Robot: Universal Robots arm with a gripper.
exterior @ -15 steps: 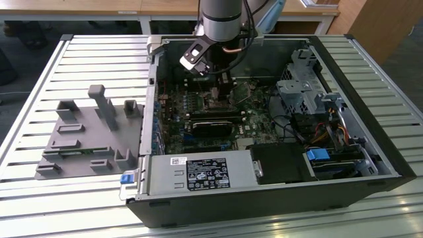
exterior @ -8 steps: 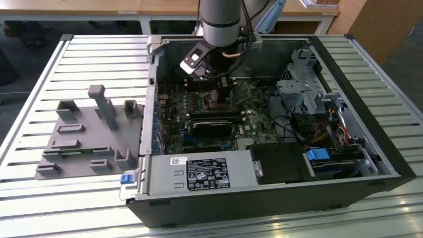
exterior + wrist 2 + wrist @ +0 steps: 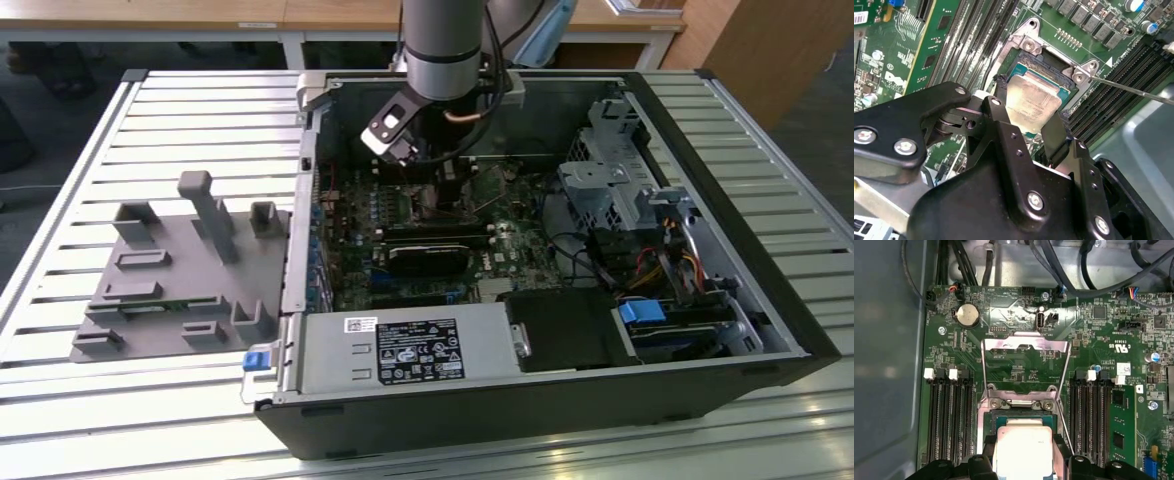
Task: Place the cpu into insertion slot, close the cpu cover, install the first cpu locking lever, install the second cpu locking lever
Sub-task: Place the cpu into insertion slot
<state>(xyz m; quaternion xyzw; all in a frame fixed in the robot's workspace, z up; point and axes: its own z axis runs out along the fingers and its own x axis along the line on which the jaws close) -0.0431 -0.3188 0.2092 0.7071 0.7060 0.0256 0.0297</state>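
Note:
In both wrist views my gripper (image 3: 1030, 104) (image 3: 1024, 462) is shut on the cpu (image 3: 1035, 97) (image 3: 1024, 445), one black finger (image 3: 999, 107) on each of two opposite edges. The silver-tan chip is level over the insertion slot (image 3: 1048, 62) (image 3: 1023, 414), whose dark bed and silver rim show just beyond it. I cannot tell whether the chip rests in the bed or hovers just above it. The cpu cover (image 3: 1026, 344) is swung open and lies back on the board. Thin wire levers (image 3: 1066, 405) (image 3: 1134, 90) stand free beside the socket. In the exterior view the gripper (image 3: 447, 190) reaches down into the open computer case (image 3: 787, 330).
Long black memory slots (image 3: 949, 415) (image 3: 1096, 415) flank the socket closely on both sides. Cables (image 3: 1064, 270) hang across the far case wall. A black module (image 3: 427, 255), a power supply (image 3: 400, 350) and a drive cage (image 3: 607, 190) crowd the case. A grey fixture plate (image 3: 174, 270) lies at the exterior view's left.

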